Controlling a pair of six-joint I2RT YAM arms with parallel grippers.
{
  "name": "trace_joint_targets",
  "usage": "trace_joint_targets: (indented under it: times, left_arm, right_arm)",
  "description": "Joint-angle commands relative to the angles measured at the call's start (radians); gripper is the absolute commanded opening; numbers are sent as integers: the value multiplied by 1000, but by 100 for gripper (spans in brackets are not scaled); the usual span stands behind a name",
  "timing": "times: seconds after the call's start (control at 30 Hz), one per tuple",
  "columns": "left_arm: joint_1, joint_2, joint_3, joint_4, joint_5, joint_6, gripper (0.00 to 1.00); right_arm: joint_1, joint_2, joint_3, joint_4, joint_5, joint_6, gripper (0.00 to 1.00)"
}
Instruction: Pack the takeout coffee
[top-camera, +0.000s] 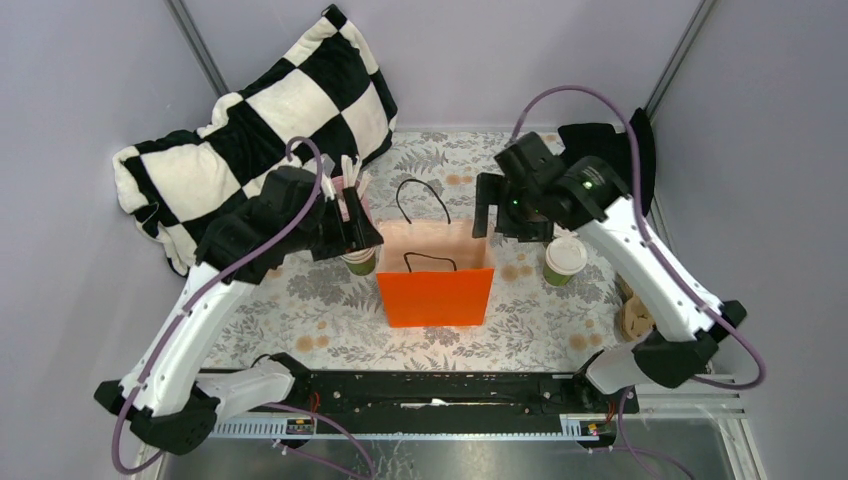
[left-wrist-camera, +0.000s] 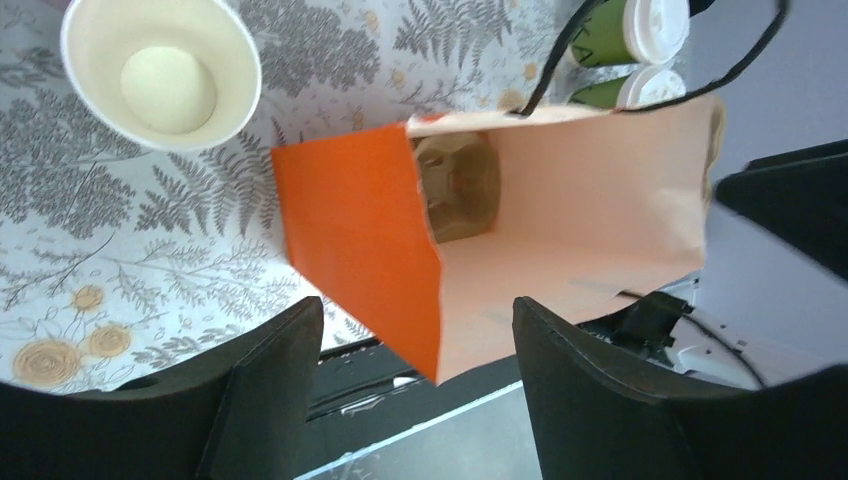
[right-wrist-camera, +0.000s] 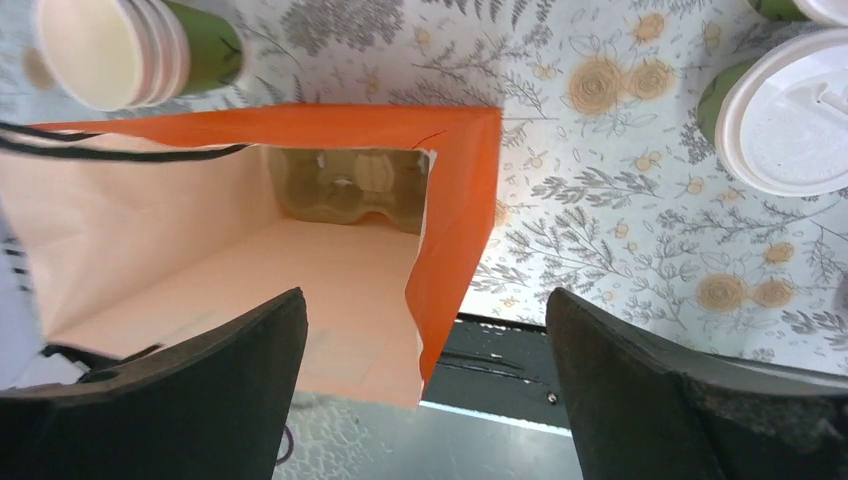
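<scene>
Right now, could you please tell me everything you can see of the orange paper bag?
The orange paper bag stands upright and open at mid-table on the floral cloth. It is orange outside and pale peach inside, with two black cord handles. A brown moulded cup carrier lies at its bottom. Otherwise it looks empty, and nothing grips it.

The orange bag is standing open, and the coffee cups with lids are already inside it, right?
No. The orange bag stands open, but the lidded coffee cups are outside it, on the table. The right wrist view shows only a cardboard cup carrier inside.
</scene>
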Motion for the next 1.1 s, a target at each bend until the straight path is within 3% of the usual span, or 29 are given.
trace_joint_targets:
  times: [0.0,0.13,0.3,0.43,0.6,0.77,0.97,1.07]
  left_arm:
    - [-14,107,115,-18,-25,-41,73]
    - [-36,154,139,-33,-51,-43,71]
    - [-72,209,181,-60,-84,-30,62]
    - [-86,236,199,-98,-143,-12,51]
    - [-103,256,207,-104,-154,25,45]
    - [-109,269,219,-102,-150,52,42]
    - [-109,266,211,-94,-128,77,41]
    - [-109,267,210,-92,-117,84,47]
  right_arm:
    - [32,63,40,-69,41,7,90]
    - [87,127,88,-126,126,2,86]
    - [77,125,192,-147,235,-43,96]
    - [-89,90,221,-199,265,-117,100]
    - [-325,-44,-52,-160,224,-224,100]
    - [-500,-128,-410,-6,53,-322,100]
    - [-510,-70,-500,125,32,-386,100]
    - [-510,-40,-518,173,57,-413,100]
